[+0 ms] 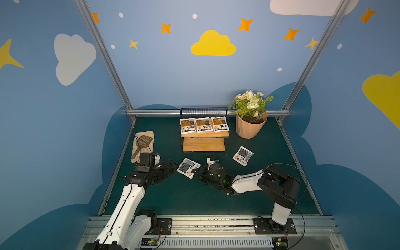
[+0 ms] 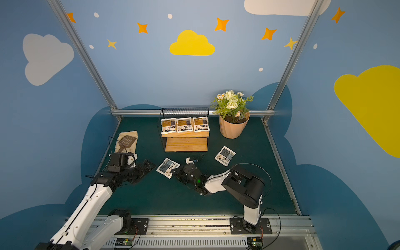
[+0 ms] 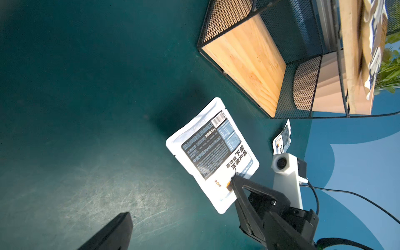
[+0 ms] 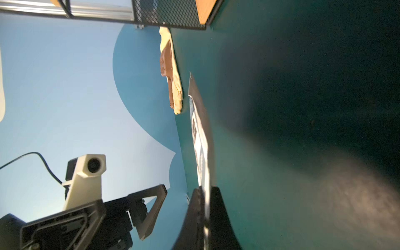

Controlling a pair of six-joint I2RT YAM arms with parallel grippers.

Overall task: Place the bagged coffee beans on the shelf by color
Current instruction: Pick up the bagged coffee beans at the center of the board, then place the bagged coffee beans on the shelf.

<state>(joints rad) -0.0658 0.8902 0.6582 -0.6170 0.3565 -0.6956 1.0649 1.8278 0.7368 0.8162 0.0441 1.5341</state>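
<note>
Right end effector (image 1: 193,171) clamped on a corner of one grey-blue pouch (image 1: 187,167), nearer than the shelf (image 1: 203,144). Left end effector (image 1: 173,166) spread, empty, just left of that pouch. Three yellow-brown pouches (image 1: 203,125) on the upper board. Second grey-blue pouch (image 1: 242,155) flat on counter (image 1: 173,194), right of shelf.
</note>
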